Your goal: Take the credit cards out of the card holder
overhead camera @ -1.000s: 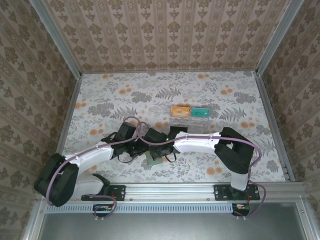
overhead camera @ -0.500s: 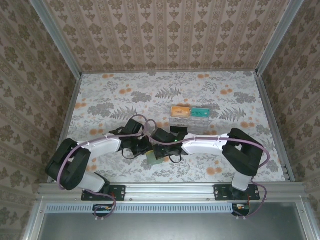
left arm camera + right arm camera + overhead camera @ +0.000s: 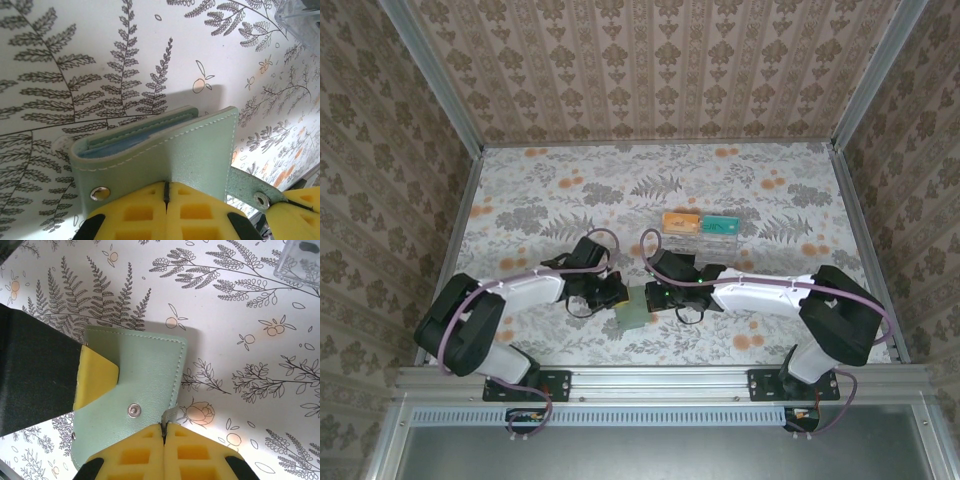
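Wallet [image 3: 633,310] sat low centre of the top view, between the 2 arms, near the front edge of the counter [image 3: 550,190]. Couldn't tell if it rested on the counter or hung just above it.

Orange card [image 3: 680,221] and teal card [image 3: 722,226] lay side by side on the clear tray [image 3: 698,248], above and right of the wallet and well apart from it. My read: both cards were out already, so what remained was to check the pocket and let go.

Doing it well:
- Keep 1 pinch as the anchor and move only the other hand.
- Pull the strap tab [image 3: 260,199] gently away from the cover. A yank would twist the soft fold.
- Look into the blue-grey pocket [image 3: 120,142]. No card edge was visible there, but the view was shallow.
- Keep the wallet low, then release one side at a time so it doesn't flip toward the tray.

Jaws:
- Left gripper [image 3: 166,187]: jaws clenched, pads meeting with only a hairline seam, pinching the wallet's cover near a snap stud [image 3: 100,192].
- Right gripper [image 3: 164,429]: jaws clenched likewise, nipping a sliver at the wallet's lower right edge. In the left wrist view that looked like the strap tab.
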{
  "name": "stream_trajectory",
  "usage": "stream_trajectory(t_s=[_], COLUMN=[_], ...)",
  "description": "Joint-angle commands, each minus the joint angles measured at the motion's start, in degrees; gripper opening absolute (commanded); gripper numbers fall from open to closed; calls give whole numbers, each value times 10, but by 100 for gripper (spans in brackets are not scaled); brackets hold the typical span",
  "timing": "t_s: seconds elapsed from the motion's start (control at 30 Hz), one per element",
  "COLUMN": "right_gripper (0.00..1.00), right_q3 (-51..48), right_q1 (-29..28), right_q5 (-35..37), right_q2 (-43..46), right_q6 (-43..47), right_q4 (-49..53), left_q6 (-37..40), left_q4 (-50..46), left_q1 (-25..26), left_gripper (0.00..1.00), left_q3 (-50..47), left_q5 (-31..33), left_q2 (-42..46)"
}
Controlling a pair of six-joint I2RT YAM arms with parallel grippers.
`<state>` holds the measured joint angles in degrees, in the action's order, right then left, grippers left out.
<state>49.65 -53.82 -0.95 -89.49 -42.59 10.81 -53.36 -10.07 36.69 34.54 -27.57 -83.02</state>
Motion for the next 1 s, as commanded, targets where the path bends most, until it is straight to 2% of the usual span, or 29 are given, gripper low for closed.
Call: stream_trajectory(t_s=[0.0,0.03,0.07,0.13,0.17,0.33,0.57,0.7,0.97], right_gripper=[0,0,0,0,0,0,0,0,0], right_q3=[11,17,23,42,50,109,164,126,-1], right_q1=[2,2,2,1,0,-11,-20,-10,35], right_q5=[-22,-27,-32,-47,-54,-89,-103,-66,33], right_q2=[26,27,28,24,21,-8,-29,-7,94], right_q6=[-14,-16,-17,-21,-23,-40,-52,-53,-63], right_q4=[-12,-14,-16,-21,-25,-44,-46,-24,39], left_q6=[28,34,41,58,64,97,108,101,101], left_q4=[-114,-136,-155,-194,-207,-259,-269,-255,-237], left_q1=[-6,-15,-23,-53,-66,-140,-173,-172,-166], left_gripper=[26,37,44,54,55,57,58,58,58], left_q3=[-11,3,15,36,42,62,51,37,21], left_q5=[88,95,102,112,111,91,73,60,45], left_q2=[45,77,108,166,184,248,278,278,271])
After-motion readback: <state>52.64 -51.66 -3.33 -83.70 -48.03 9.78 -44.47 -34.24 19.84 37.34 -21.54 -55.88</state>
